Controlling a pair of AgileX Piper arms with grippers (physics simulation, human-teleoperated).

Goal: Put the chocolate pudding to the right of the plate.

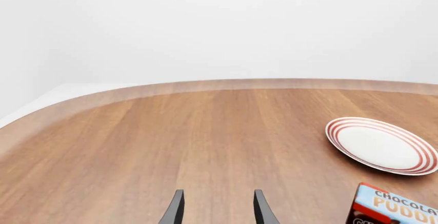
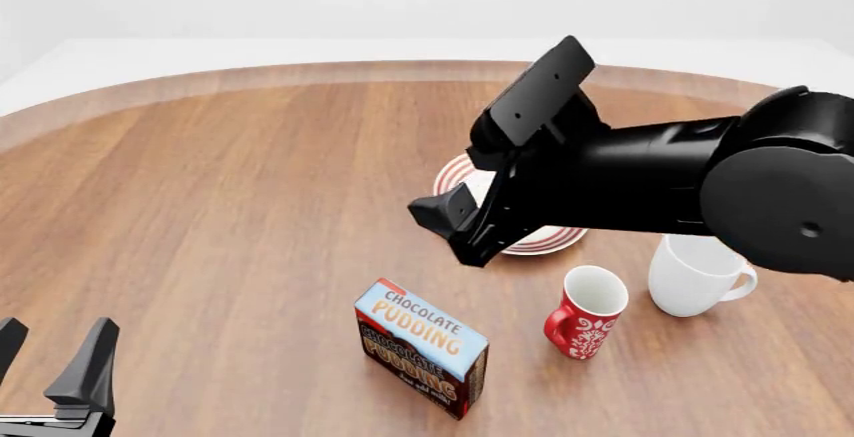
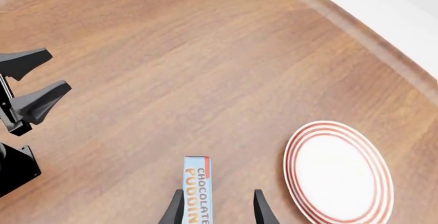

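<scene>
- Table (image 2: pixel 227 207): rectangular wooden top that carries every item.
- Right gripper (image 3: pixel 216 208): hangs above the table near the plate, fingers spread and empty. In the right wrist view the carton's top edge shows between the fingertips, so the arm appears lined up for a descent onto it.
- Left gripper (image 2: pixel 54 357): parked low at the near left corner, jaws apart, holding nothing, well clear of the work.
- Plate (image 2: pixel 541 242): lies flat beyond the carton, partly hidden by the right arm.
- Chocolate pudding (image 2: pixel 420 347): stands on the table on the near side of the plate, not yet to its right.
- White mug (image 2: pixel 694 275) and red mug (image 2: pixel 585 312): stand right of the plate, crowding the target area.
</scene>
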